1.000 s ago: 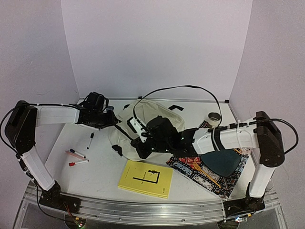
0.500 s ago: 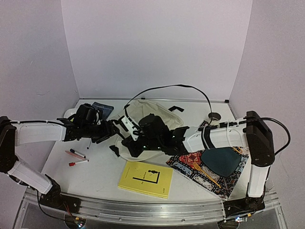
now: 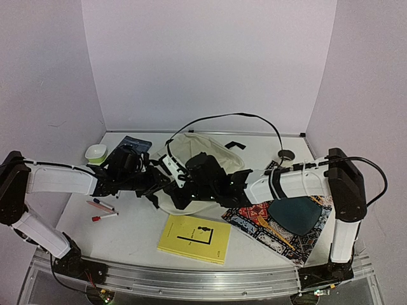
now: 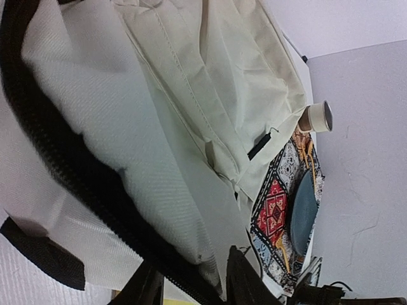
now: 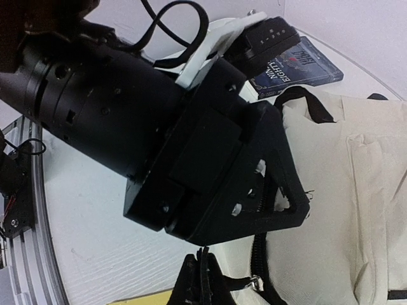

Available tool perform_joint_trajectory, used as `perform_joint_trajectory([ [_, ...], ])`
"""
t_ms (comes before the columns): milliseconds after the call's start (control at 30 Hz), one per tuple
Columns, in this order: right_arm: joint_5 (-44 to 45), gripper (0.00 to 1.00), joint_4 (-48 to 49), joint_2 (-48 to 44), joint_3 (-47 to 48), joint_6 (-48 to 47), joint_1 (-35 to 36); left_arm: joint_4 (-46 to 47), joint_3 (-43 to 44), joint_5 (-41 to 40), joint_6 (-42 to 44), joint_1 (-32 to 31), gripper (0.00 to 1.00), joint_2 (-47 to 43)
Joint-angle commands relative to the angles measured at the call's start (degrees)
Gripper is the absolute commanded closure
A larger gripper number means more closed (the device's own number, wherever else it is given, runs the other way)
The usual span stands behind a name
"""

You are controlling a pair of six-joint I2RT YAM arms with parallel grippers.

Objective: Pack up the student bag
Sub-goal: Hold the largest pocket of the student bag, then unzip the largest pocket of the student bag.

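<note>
Nearest, find book (image 3: pixel 193 238) and pens (image 3: pixel 102 211) out on the counter (image 3: pixel 137 232). Mid-counter, see bag (image 3: pixel 202 151), left pincer (image 4: pixel 194 270) clamped on its zipper edge (image 4: pixel 76 171), right pincer (image 5: pixel 200 264) closed empty beside the zipper pull (image 5: pixel 254 283). Could collide here, pincers so crowded, or yank that edge loose. Can see nothing inside bag; cannot tell for far bowl (image 3: pixel 96 152).
</note>
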Motion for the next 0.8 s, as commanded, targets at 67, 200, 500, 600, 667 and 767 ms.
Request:
perform_joint_trajectory([
  [67,5.05,1.00,1.72,-4.03,-2.82,-2.48,0.37,3.49,-1.56,0.84,-1.44,-0.66,0.81,-1.44],
  [200,6.20,1.00,1.69,-5.02,-4.48,-2.65,-0.30,3.45,-2.65,1.09,-1.20,-0.66,0.99,-2.44],
  [500,9.38,1.00,1.66,-9.20,-10.00,-1.85,-3.50,2.42,-5.01,1.24,0.80,-0.66,1.00,-4.44],
  [600,9.96,1.00,1.31,-10.69,-12.32,-1.11,-5.27,0.78,-5.09,0.93,1.95,-0.66,1.00,-5.34],
  [667,10.55,1.00,1.14,-11.65,-14.00,-0.61,-6.48,-0.55,-4.89,0.42,2.85,-0.66,1.00,-5.99],
  [767,11.49,1.00,1.04,-13.43,-17.08,-0.36,-7.92,-2.97,-4.42,-0.90,4.21,-0.66,1.00,-7.32],
])
